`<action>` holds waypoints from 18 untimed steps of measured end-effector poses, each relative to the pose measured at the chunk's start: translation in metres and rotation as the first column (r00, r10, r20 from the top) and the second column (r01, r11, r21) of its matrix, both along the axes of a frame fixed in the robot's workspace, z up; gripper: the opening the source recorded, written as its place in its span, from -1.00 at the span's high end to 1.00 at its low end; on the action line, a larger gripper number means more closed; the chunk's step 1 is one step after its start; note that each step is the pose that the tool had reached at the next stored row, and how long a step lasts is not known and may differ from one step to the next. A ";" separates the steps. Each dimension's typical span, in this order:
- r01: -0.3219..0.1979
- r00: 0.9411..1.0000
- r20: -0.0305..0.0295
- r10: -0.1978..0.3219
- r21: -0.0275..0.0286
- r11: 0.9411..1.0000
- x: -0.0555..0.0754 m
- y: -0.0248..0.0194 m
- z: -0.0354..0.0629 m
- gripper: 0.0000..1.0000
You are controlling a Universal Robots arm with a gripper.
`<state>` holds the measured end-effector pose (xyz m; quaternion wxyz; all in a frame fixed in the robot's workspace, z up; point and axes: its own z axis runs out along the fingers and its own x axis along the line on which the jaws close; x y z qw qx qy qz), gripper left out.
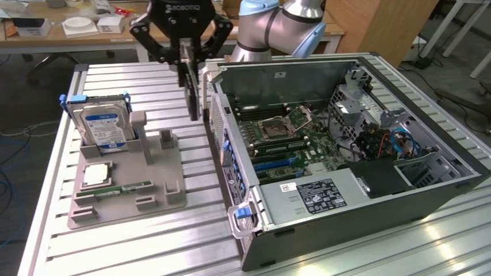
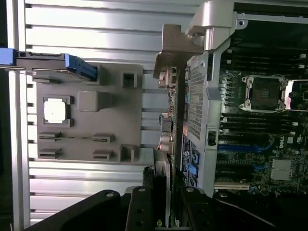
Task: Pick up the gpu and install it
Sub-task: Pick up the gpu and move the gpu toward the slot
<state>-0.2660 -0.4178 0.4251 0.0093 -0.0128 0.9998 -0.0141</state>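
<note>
The slatted aluminium table [image 1: 115, 253] runs under the exterior view's near edge and carries everything else. On it, toward the exterior view's right, lies the open computer case [image 1: 368, 213], its side panel off and the motherboard [image 1: 299, 138] exposed with an uncovered processor socket. Toward the exterior view's left sits a gray fixture [image 1: 130, 172], close beside the case.

Above the gap between the two, the silver-and-blue arm [image 1: 276, 26] carries the gripper [image 1: 186, 57], whose black fingers [image 2: 147, 192] are closed on the gpu [image 1: 192, 92]. The card hangs edge-on and upright, clear of the table, just beside the case's rear wall. Whether it brushes that wall is hard to judge from here. In the wrist view the gpu [image 2: 167, 125] runs straight out from between the fingers, and its silver end bracket [image 2: 175, 45] overlaps the rim of the case.

On the fixture, a hard drive [image 1: 103, 129] with a blue-and-white label stands upright in a blue frame at the far end. A square processor [image 1: 96, 174] lies flat in its pocket nearer the front, and a narrow green RAM stick [image 1: 126, 188] lies just beside it.
</note>
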 end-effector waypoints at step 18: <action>0.000 1.000 0.000 0.000 0.001 1.000 0.087 0.0000 -0.0027 0.47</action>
